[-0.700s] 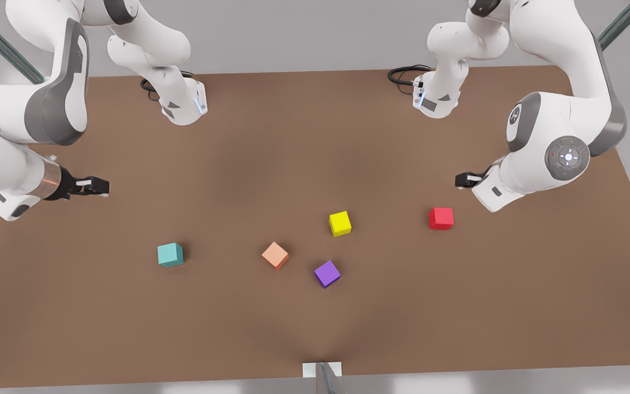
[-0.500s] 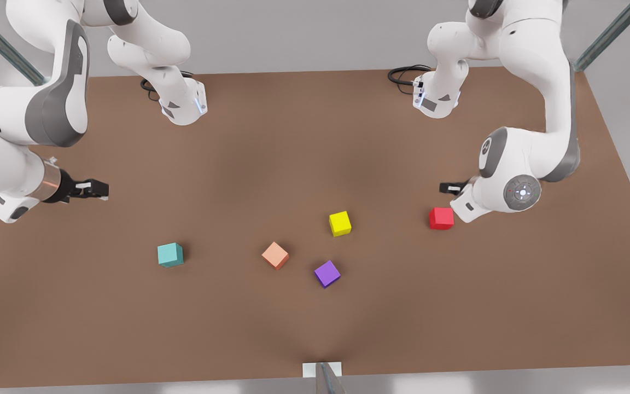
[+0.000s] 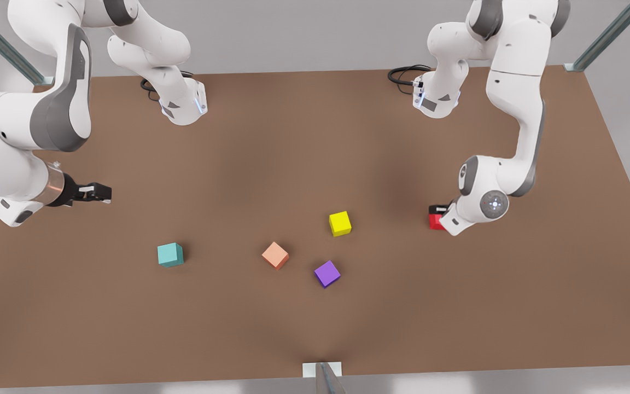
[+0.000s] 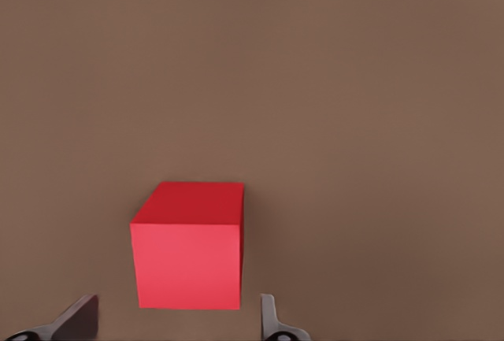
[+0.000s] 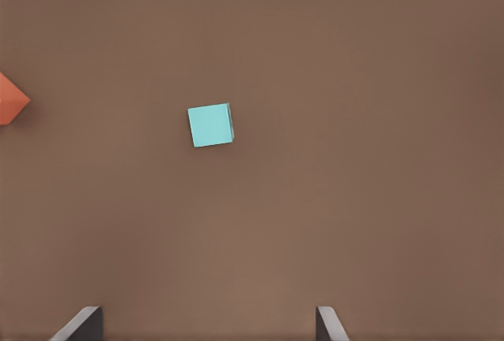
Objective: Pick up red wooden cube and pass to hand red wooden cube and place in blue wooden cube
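The left tool (image 3: 438,210) hangs low right at the red wooden cube (image 3: 435,221), its fingers (image 4: 272,327) spread wide and empty; in the left wrist view the cube (image 4: 189,250) sits between the two fingertips, nearer one of them, and I judge it is not yet clamped. The cube rests on the tabletop (image 3: 315,137), and this landmark serves for everything else. The yellow cube (image 3: 340,223) lies well apart from the red one toward the front view's left, then the purple cube (image 3: 327,273) and the salmon cube (image 3: 275,255), and farther still the blue wooden cube (image 3: 170,254). Beyond that, farthest from the red cube, the right tool (image 3: 92,192) waits above the tabletop with its fingers (image 5: 80,324) apart and nothing between them, the blue wooden cube (image 5: 210,125) below its camera.

To do the pick well, the left tool should probably centre itself so both fingers meet flat faces together, settle a little lower, then close squarely so the cube does not twist or skid.

In the front view the left arm's wrist covers much of the red cube and most of the tool, so how far the fingers reach down the cube's sides cannot be judged. Both wrist views cut the fingers off behind the tips at the frame edge.
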Tool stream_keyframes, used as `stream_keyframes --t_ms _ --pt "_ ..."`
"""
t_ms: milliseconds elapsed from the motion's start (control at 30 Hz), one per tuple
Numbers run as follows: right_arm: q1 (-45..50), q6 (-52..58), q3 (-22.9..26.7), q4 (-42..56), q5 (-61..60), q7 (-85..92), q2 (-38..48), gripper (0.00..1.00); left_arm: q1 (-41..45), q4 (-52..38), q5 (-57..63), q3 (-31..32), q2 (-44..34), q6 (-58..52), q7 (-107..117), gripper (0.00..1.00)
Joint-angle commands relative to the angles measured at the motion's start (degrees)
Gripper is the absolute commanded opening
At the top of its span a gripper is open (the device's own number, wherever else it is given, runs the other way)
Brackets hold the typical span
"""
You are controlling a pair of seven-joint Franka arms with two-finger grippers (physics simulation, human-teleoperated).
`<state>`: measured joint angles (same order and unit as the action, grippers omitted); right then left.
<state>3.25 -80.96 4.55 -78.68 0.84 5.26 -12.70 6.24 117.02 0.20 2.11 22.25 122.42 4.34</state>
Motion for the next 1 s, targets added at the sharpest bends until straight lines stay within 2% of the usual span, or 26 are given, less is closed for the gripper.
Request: stream_keyframes --t_ms 0,300,567,600,633,733,767,967 --pt "0.0 -0.17 0.02 0.01 -0.05 0.1 0.04 1.0 0.0 0.05 0.16 0.0 0.95 4.76 0.31 1.0" --pt "0.0 -0.52 0.02 -0.78 -0.05 0.1 0.04 1.0 -0.17 -0.04 0.24 -0.08 6.05 7.48 0.31 1.0" --pt "0.0 -0.61 0.02 -0.87 -0.05 0.01 0.04 1.0 -0.44 -0.12 0.33 -0.08 7.28 8.1 0.31 1.0" --pt "0.0 -0.61 0.02 -0.87 -0.05 0.1 0.04 1.0 -0.52 -0.12 0.33 -0.08 7.55 9.42 0.31 0.96" --pt "0.0 -0.61 0.02 -0.95 -0.14 0.01 0.04 1.0 -0.52 -0.21 0.33 -0.08 7.81 9.5 0.31 0.85" --pt "0.0 -0.61 0.02 -0.95 -0.23 0.01 0.04 1.0 -0.52 -0.3 0.42 0.0 7.81 9.5 0.31 0.75" --pt "0.0 -0.61 0.02 -0.95 -0.23 0.1 0.04 1.0 -0.7 -0.48 0.16 0.0 7.63 9.5 0.58 0.67" --pt "0.0 -0.78 0.1 -1.31 -0.23 0.1 -0.05 1.0 -1.58 -6.1 -4.14 4.31 7.46 5.73 0.58 0.66"
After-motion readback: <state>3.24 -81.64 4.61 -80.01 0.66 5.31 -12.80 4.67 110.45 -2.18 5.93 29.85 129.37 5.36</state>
